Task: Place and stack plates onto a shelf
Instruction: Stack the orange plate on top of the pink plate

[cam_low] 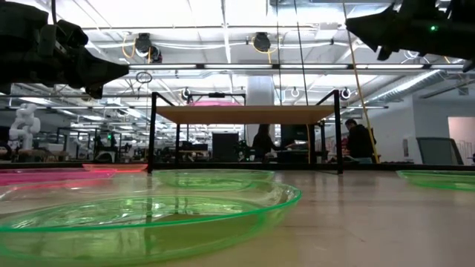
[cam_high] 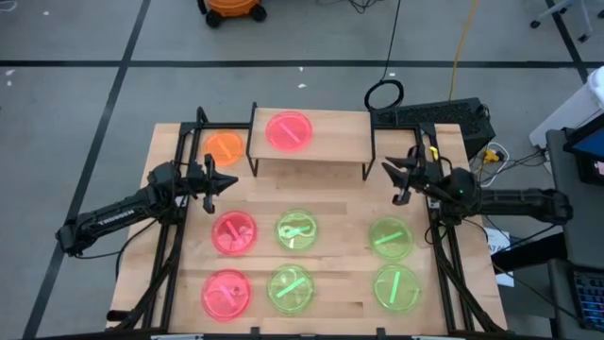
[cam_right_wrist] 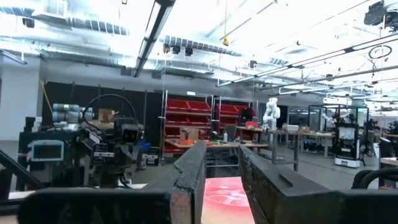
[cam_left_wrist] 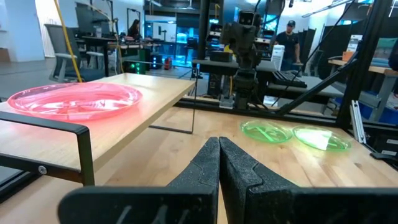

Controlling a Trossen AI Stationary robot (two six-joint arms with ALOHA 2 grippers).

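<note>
Translucent plastic plates [cam_high: 296, 229]: probably light, stiff, slippery; best pinched at the raised rim. Six at lower centre of frame, one pink plate [cam_high: 288, 131] on shelf [cam_high: 340, 142], one orange plate [cam_high: 225, 147] at its left. Left gripper [cam_high: 223, 181] closed and empty; right gripper [cam_high: 398, 170] partly parted, holding nothing.

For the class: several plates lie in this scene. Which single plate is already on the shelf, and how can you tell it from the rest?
The pink plate on the shelf. It alone rests on the raised board; the others lie on the tabletop.
</note>
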